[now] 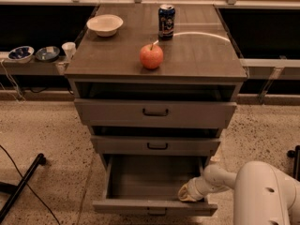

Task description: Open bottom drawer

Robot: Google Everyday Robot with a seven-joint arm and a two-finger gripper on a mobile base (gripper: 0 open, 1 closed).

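Observation:
The bottom drawer (154, 205) of the grey-brown cabinet is pulled out well forward, and its inside shows bare. Its small dark bar handle (157, 212) sits at the very bottom of the view. My gripper (186, 192) reaches in from the lower right on a white arm (262, 191) and rests inside the drawer at its front right corner, just behind the drawer front. The middle drawer (156, 145) and top drawer (154, 112) stand slightly ajar.
On the cabinet top (197, 55) stand a red apple (151, 56), a blue can (166, 21) and a white bowl (105, 25). A shelf at left holds small bowls (21, 53) and a cup (69, 49). A black stand leg (21, 184) lies on the speckled floor.

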